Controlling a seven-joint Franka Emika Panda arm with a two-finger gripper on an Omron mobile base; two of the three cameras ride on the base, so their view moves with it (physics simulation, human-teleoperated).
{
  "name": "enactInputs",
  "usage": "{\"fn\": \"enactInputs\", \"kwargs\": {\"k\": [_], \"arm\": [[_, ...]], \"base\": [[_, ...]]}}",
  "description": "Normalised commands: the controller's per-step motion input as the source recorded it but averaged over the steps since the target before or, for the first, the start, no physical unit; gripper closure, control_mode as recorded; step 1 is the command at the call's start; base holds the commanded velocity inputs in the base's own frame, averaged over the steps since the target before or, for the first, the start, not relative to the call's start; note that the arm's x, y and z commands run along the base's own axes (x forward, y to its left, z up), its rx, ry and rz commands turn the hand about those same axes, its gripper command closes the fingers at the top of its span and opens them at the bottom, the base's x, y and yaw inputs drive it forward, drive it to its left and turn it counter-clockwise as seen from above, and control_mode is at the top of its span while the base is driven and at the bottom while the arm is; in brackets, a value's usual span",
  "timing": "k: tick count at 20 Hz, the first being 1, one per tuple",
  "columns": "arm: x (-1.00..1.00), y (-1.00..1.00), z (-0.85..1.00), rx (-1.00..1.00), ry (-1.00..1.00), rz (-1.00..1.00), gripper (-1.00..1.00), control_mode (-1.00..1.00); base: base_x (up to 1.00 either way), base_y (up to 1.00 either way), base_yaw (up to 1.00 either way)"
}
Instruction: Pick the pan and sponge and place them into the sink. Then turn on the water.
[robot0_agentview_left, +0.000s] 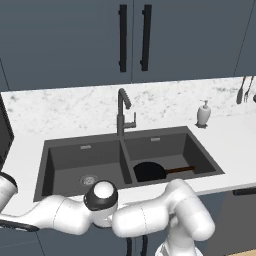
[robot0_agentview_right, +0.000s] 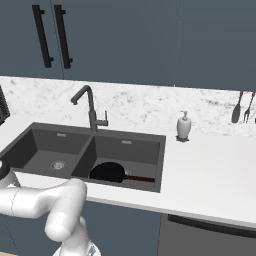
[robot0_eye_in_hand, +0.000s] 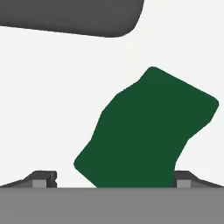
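The pan (robot0_agentview_left: 150, 171) is seen lying in the right basin of the sink (robot0_agentview_left: 65, 160), its brown handle pointing right – the round metal drain (robot0_agentview_left: 88, 180) of the left basin is bare. In the hand view the sponge (robot0_eye_in_hand: 146, 131), green face up, lies tilted on the white counter (robot0_eye_in_hand: 52, 96) between the spread fingertips (robot0_eye_in_hand: 43, 178), with a gap at the left tip; the gripper (robot0_eye_in_hand: 113, 181) is open – not clamped. The faucet (robot0_agentview_left: 123, 112) stands behind the divider, the soap dispenser (robot0_agentview_left: 203, 114) to its right.
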Motion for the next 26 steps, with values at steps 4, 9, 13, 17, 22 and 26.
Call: {"fn": "enactInputs", "kwargs": {"k": [4,9,13,17,22,26], "arm": [[0.0,-0.1,-0.3,-0.02,-0.01,-0.17,1.0,-1.0],[0.0,-0.19,-0.22,0.0,0.0,-0.18,1.0,-1.0],[0.0,-0.19,-0.18,0.0,0.0,-0.17,1.0,-1.0],[0.0,-0.26,-0.13,0.0,0.0,-0.16,1.0,-1.0],[-0.01,-0.42,0.09,0.0,0.0,-0.14,1.0,-1.0],[-0.33,-0.31,0.49,0.0,0.0,-0.09,1.0,-1.0]], "base": [[0.0,0.0,0.0],[0.0,0.0,0.0],[0.0,0.0,0.0],[0.0,0.0,0.0],[0.0,0.0,0.0],[0.0,0.0,0.0]]}}
